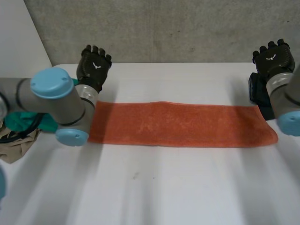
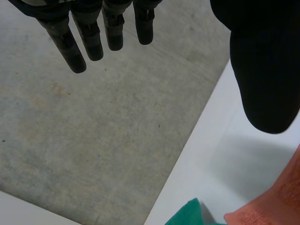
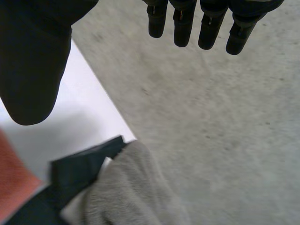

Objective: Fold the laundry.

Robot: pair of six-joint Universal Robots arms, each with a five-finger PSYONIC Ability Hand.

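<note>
An orange towel [image 1: 183, 124] lies flat on the white table [image 1: 164, 187] as a long folded strip running left to right. My left hand [image 1: 93, 65] hovers open above the table's far edge, just beyond the towel's left end, holding nothing. In the left wrist view its fingers [image 2: 84, 35] are straight and apart from the thumb [image 2: 265, 70], with a corner of the towel [image 2: 272, 206] below. My right hand [image 1: 274, 56] is open over the far right corner, past the towel's right end. Its fingers [image 3: 206, 23] and thumb [image 3: 33, 61] are spread, empty.
A green cloth [image 1: 28, 123] and a beige cloth [image 1: 16, 143] lie at the table's left edge behind my left arm. A dark cloth [image 1: 260, 93] lies at the right edge; a grey cloth [image 3: 131, 192] lies on it. A grey wall stands beyond the far edge.
</note>
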